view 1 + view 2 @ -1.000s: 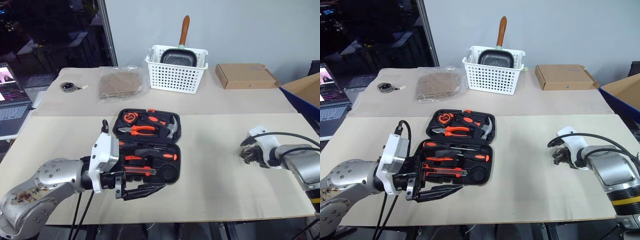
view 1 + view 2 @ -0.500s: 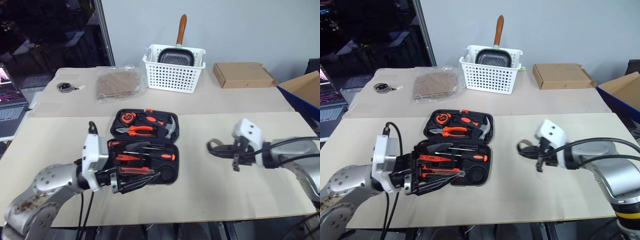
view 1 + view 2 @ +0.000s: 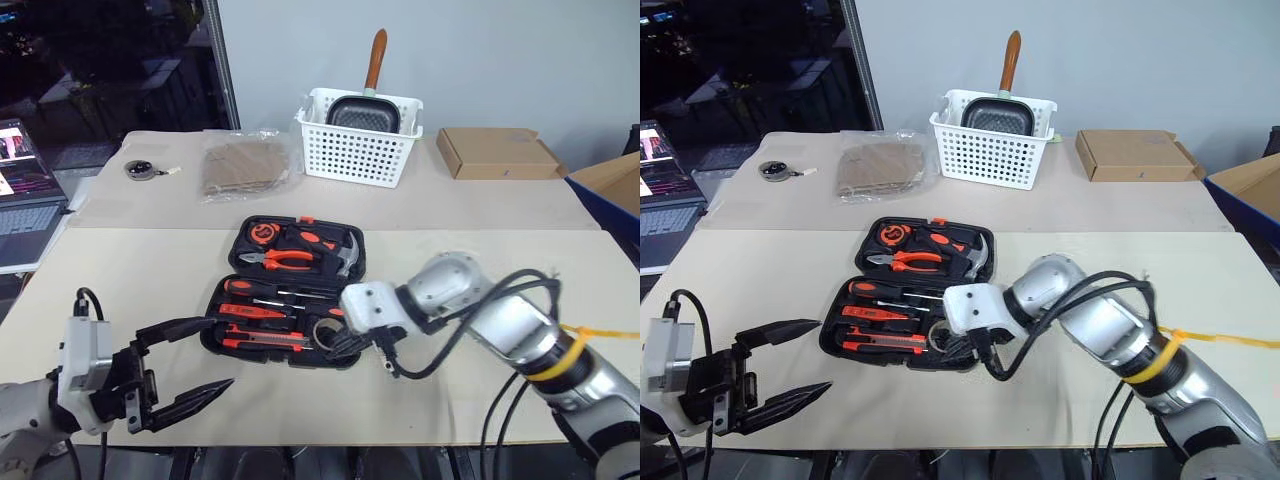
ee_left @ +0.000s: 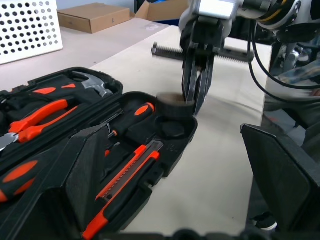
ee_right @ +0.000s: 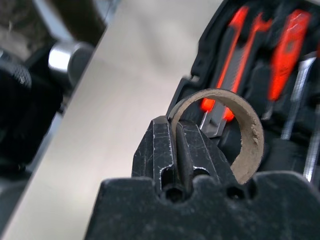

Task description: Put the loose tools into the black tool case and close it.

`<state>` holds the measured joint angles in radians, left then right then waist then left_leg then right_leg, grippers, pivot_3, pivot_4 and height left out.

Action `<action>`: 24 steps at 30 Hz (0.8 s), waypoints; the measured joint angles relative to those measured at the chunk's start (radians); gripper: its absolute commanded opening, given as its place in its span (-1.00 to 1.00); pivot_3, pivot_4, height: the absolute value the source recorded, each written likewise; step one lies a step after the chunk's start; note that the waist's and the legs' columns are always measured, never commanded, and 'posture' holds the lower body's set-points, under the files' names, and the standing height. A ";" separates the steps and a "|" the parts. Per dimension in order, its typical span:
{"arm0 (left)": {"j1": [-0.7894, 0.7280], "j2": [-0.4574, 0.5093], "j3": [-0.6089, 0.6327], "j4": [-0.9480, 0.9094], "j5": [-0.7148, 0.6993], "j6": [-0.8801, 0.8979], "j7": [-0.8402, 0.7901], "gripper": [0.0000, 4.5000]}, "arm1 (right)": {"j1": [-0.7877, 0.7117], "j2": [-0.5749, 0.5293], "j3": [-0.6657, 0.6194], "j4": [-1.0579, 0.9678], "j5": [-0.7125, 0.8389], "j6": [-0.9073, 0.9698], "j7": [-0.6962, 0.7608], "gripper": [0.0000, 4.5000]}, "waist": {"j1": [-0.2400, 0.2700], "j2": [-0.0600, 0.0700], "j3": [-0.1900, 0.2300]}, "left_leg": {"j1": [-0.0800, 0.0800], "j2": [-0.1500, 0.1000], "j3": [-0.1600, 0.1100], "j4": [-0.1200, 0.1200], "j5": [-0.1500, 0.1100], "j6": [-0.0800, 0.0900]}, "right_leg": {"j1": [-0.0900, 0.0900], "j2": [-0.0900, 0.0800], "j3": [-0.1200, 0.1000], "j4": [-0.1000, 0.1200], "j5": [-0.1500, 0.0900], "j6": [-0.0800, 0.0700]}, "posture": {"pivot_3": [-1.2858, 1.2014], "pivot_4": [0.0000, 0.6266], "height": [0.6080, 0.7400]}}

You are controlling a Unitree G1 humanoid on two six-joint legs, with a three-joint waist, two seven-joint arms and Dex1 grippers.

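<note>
The right pincer (image 4: pixel 196 97) is clamped on a tape roll (image 4: pixel 174 104) over the round recess at the near right corner of the case (image 3: pixel 225 330). The left pincer (image 3: pixel 195 362), spread wide and empty, hovers near the case's left. The case lies open mid-counter (image 3: pixel 420 250) with screwdrivers (image 3: pixel 262 291), knife (image 3: pixel 265 342), pliers (image 3: pixel 283 259) and hammer (image 3: pixel 346 255) seated; a basket (image 3: pixel 356 150) holding a pan (image 3: pixel 363 110) stands behind.

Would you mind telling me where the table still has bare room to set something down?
Free: the wide strip right of the case, out to the table's right edge, and the stretch left of the case. Crowded: the back, with the basket, the cardboard box and the plastic bag; also the case's near right corner, where the right gripper holds a tape roll.
</note>
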<state>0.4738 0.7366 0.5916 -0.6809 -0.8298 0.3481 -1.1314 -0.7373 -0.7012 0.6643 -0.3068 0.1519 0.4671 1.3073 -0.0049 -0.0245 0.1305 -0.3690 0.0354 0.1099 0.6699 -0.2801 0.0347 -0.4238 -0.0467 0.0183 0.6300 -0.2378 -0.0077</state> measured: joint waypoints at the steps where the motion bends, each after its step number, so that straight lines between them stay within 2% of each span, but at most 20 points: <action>1: 0.004 -0.004 0.000 0.000 0.004 -0.003 0.000 1.00 | -0.002 0.000 0.011 0.009 -0.012 -0.005 0.008 -0.98 | -0.001 0.000 0.000 | 0.000 0.000 0.000 0.000 0.000 0.000 | 0.000 0.000 0.000 0.000 0.000 0.000 | 0.03 -0.52 1.00; 10: 0.056 -0.027 0.002 0.003 0.017 -0.048 -0.020 1.00 | -0.013 -0.002 0.037 0.044 -0.097 -0.076 0.088 -0.98 | -0.008 0.000 0.000 | 0.002 0.000 -0.001 -0.001 0.000 0.000 | 0.001 -0.001 -0.002 0.000 0.000 -0.002 | 0.03 -0.52 1.00; 18: 0.044 -0.020 0.002 0.035 0.017 -0.062 -0.028 1.00 | 0.018 0.022 0.029 0.103 -0.129 -0.111 0.087 0.18 | -0.007 0.000 0.000 | 0.002 0.001 0.000 -0.001 0.001 -0.002 | 0.000 0.000 -0.002 0.001 0.001 -0.003 | 0.03 -0.52 1.00; 21: 0.013 -0.014 -0.003 0.037 0.017 -0.060 -0.020 1.00 | 0.038 0.047 0.010 0.102 -0.123 -0.107 0.070 0.18 | -0.009 0.000 0.000 | 0.001 0.003 -0.001 -0.001 0.001 -0.002 | 0.000 0.001 -0.002 0.001 0.001 -0.004 | 0.03 -0.52 1.00; 24: -0.022 0.001 -0.009 0.036 -0.003 -0.012 0.041 1.00 | 0.066 0.053 -0.064 0.077 -0.047 -0.048 0.064 0.18 | -0.008 0.000 0.000 | 0.000 0.003 -0.001 -0.001 0.001 -0.002 | -0.001 0.001 -0.003 0.002 0.001 -0.004 | 0.03 -0.52 1.00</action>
<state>0.4516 0.7377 0.5825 -0.6445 -0.8326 0.3360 -1.0901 -0.6709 -0.6485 0.6000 -0.2294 0.1050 0.4190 1.3711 -0.0127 -0.0248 0.1309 -0.3687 0.0383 0.1087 0.6691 -0.2791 0.0323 -0.4245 -0.0457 0.0156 0.6319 -0.2366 -0.0117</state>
